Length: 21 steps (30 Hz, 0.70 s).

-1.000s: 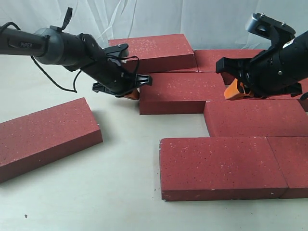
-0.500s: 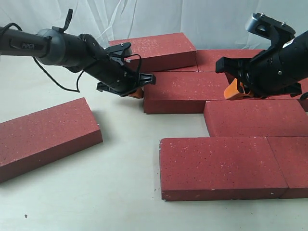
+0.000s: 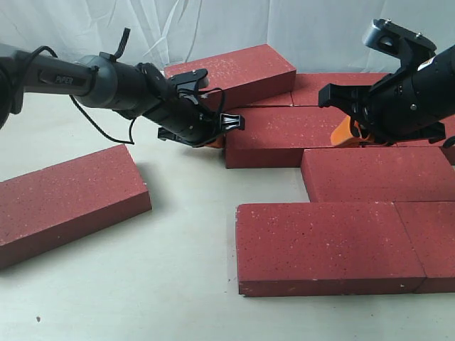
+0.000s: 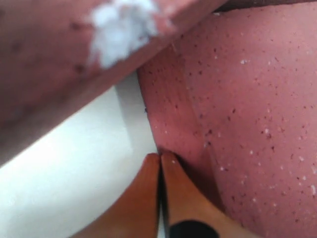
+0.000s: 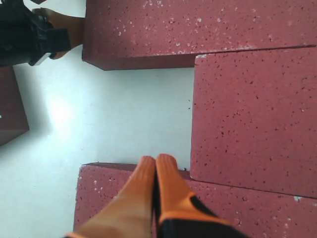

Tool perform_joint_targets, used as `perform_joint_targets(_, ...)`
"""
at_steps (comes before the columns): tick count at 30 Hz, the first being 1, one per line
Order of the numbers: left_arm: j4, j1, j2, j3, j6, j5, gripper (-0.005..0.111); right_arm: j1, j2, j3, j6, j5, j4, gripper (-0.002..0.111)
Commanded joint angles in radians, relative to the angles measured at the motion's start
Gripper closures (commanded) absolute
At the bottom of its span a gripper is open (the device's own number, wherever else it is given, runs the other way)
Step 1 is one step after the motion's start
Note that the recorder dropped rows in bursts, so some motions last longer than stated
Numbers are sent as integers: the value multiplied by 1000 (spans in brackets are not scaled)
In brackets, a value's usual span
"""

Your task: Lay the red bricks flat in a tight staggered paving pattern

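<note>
Exterior view: the red bricks (image 3: 377,174), flat rectangular dark-red paving blocks with a gritty, pale-speckled face, lie on the smooth off-white table (image 3: 170,284). Most are packed in staggered rows on the right. I see the long front brick (image 3: 327,245) nearest the camera, the middle brick (image 3: 281,135) two rows behind it, and an angled rear brick (image 3: 231,71) behind that. One loose brick (image 3: 71,202) lies skewed and well apart on the left. My left gripper (image 3: 222,136), black with orange tips, sits at the middle brick's left end face. My right gripper (image 3: 346,133), of the same build, shows over that brick's right end. I cannot tell from here whether it touches anything.

Left wrist view: the left gripper (image 4: 160,157) has its orange fingers (image 4: 141,203) pressed together with nothing between them. The tips are against the end face of the middle brick (image 4: 237,124), low down near the table. A blurred brick (image 4: 49,74) close to the lens carries a white chip (image 4: 124,25).

Right wrist view: the right gripper (image 5: 156,159) also has its fingers (image 5: 173,193) closed flat on each other and empty. Its tips show over an edge of the front brick (image 5: 114,193). Beyond them I see a second-row brick (image 5: 252,114) beside a bare strip of table. Past that is the middle brick (image 5: 198,25), with the left gripper (image 5: 49,29) at its end.
</note>
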Motion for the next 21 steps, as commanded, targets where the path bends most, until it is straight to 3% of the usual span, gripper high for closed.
perform_joint_targets(1, -25, -12, 5, -5, 5, 17, 107, -1, -2, 5, -7, -13, 3, 109)
perform_joint_targets(21, -60, -15, 18, -22, 17, 47, 107, -1, -2, 5, -9, -13, 3, 109)
